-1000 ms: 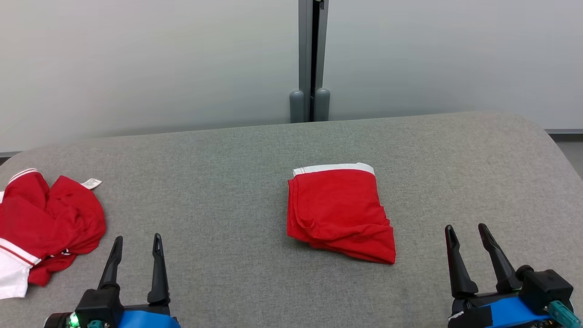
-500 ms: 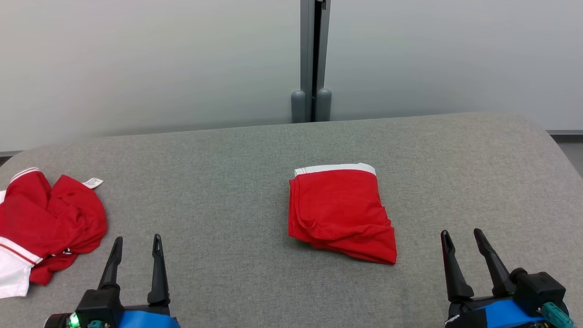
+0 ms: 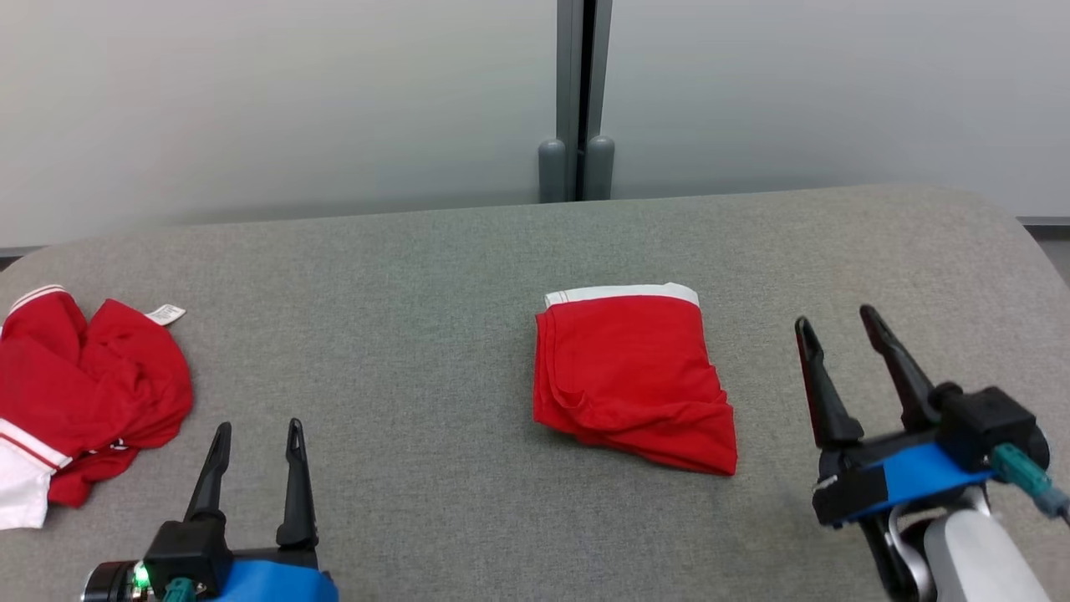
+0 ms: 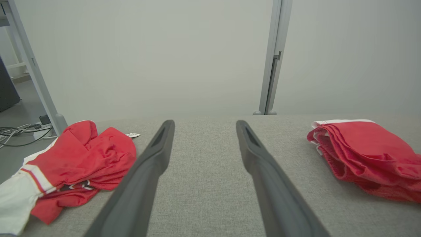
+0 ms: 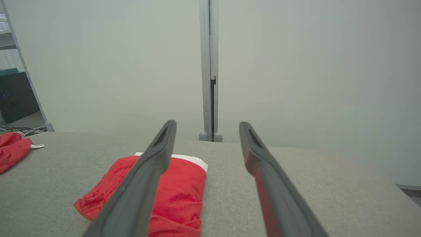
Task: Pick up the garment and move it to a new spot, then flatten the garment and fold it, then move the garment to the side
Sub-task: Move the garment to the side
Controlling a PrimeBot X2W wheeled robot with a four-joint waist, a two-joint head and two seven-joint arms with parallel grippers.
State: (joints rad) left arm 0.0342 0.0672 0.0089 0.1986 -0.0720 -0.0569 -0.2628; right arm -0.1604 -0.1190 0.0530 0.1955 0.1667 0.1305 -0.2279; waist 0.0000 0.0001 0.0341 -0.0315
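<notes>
red folded garment [image 3: 631, 376]; wrist views add probable floor cables [image 4: 15, 131]

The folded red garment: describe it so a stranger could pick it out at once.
On the grey table, in front of the upright grey post, lies the folded red garment. It is a neat rectangle with a white band along its far edge, unlike the crumpled red garment at the table's left edge.

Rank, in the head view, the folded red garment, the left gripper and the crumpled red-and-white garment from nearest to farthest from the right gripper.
From the right gripper:
1. Folded red garment, in the middle, just to its left.
2. Left gripper, lower left.
3. Crumpled red-and-white garment, far left end.
</notes>
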